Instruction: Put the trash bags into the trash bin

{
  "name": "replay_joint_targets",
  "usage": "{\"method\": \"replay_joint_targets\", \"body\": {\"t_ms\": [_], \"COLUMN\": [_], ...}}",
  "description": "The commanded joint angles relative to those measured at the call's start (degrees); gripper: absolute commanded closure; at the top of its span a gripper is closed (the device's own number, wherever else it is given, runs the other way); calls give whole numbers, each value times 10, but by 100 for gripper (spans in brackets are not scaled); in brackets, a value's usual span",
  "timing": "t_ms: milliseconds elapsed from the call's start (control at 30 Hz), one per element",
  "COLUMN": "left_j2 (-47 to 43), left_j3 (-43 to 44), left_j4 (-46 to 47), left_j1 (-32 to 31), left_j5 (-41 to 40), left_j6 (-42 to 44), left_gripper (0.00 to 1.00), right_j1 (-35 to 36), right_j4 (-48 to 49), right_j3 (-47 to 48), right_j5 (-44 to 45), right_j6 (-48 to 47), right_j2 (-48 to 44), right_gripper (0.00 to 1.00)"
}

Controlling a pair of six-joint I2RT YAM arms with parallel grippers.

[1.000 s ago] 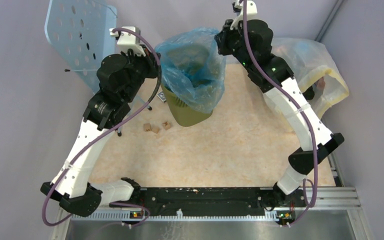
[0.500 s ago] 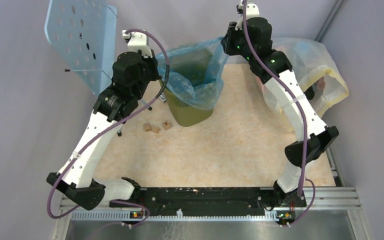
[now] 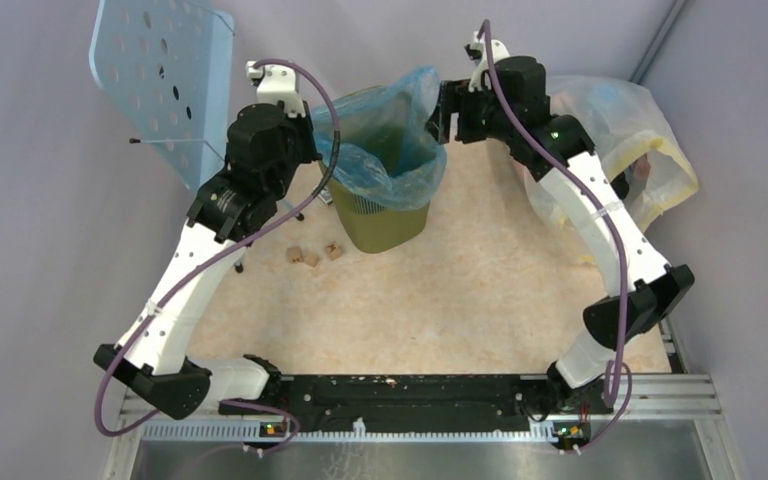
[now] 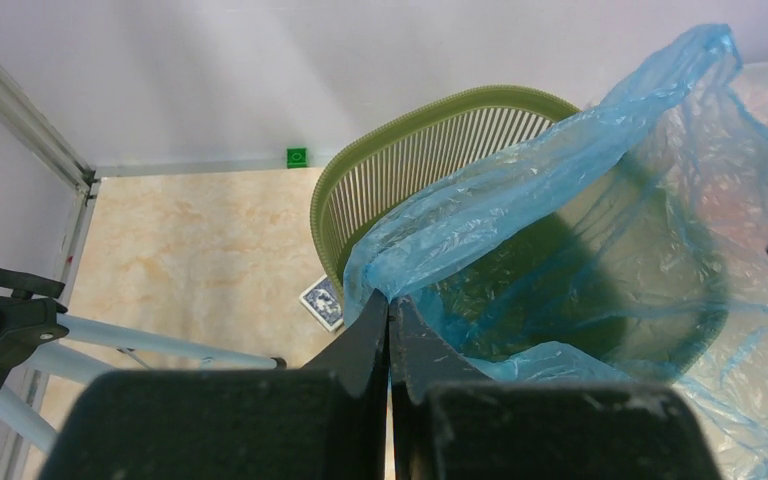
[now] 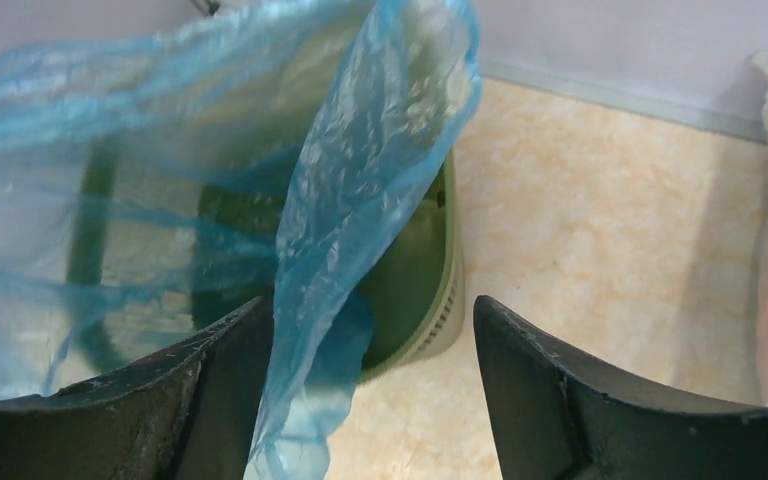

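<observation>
The trash bag (image 3: 385,140) is hung inside the trash bin (image 3: 380,228), pinched by the left tool (image 4: 390,315); the right tool (image 5: 370,320) is spread; rim seating is judged unfinished.

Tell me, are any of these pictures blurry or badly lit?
Top external view: soft, even light, everything sharp, no harsh shadows or glare. Left wrist view: the trash bag is crisp, but the left end effector at the bottom edge looks dark and out of focus. Right wrist view: the bag's left side is smeared and hazy, and the right end effector is nearly black.
</observation>
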Motion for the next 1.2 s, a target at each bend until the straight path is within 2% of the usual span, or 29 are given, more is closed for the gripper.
{"method": "replay_joint_targets", "body": {"t_ms": [0,67,167,233,300,467,600,733,933,1167], "left_j2": [-7,-12,-17,-18,-22,-57,-83,-100,-127,-128], "left_j3": [27,27,25,25,22,-33,-68,-97,-192,-270], "left_j4": [14,14,12,4,-12,-53,-82,-114,-74,16], "left_j1": [1,1,1,1,1,1,1,1,1,2], "left_j5": [-14,-12,-16,-21,-22,-28,-33,-35,-41,-102], "left_j6": [8,7,8,8,1,-37,-51,-68,-79,-74], "left_gripper": [100,100,100,100,100,100,100,100,100,100], "right_j1": [-1,-1,-1,-1,-1,-1,-1,-1,-15,-41], "right_j4": [1,0,-5,-3,8,58,73,90,112,137], "right_j3": [-39,-58,-78,-94,-117,-184,-204,-223,-224,-204], "right_j5": [-55,-70,-64,-60,-57,-60,-24,24,45,30], "right_j6": [8,6,7,8,13,28,31,30,29,31], "right_j2": [-61,-67,-75,-85,-97,-114,-112,-116,-105,-76], "right_gripper": [29,43,74,85,90,91,91,86,85,84]}}
